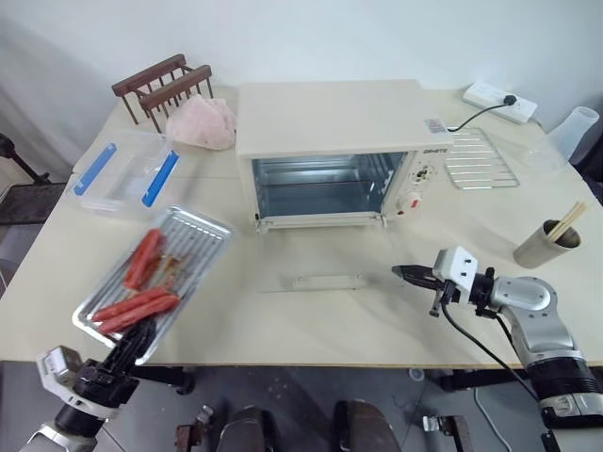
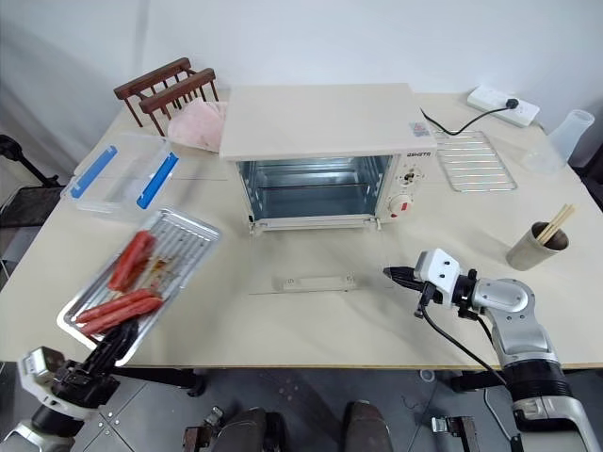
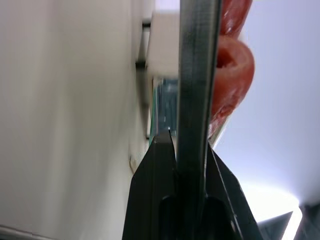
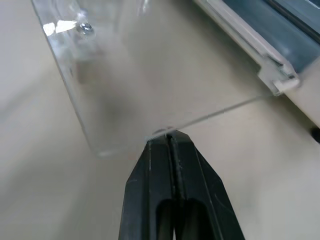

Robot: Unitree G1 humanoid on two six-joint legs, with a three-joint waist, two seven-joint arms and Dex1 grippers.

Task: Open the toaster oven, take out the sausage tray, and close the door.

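The cream toaster oven (image 1: pixel 330 118) stands at the table's middle with its cavity open and bare. Its glass door (image 4: pixel 150 75) lies flat on the table in front, bar handle (image 1: pixel 327 281) toward me. My right gripper (image 1: pixel 398 272) is shut, its tips (image 4: pixel 167 134) at the glass panel's right edge. The sausage tray (image 1: pixel 193 235), shiny metal with several red sausages (image 1: pixel 143 259), sits out of the oven at the table's front left. My left gripper (image 1: pixel 137 341) is shut on the rim of its near end (image 3: pixel 192 100).
A bare wire rack (image 1: pixel 480 158) lies right of the oven, with a power strip (image 1: pixel 499 102) behind it. A cup of chopsticks (image 1: pixel 545 243) stands at the right. A clear box with blue clips (image 1: pixel 127 174), a pink lump (image 1: pixel 201 122) and a wooden rack (image 1: pixel 162 85) occupy the back left.
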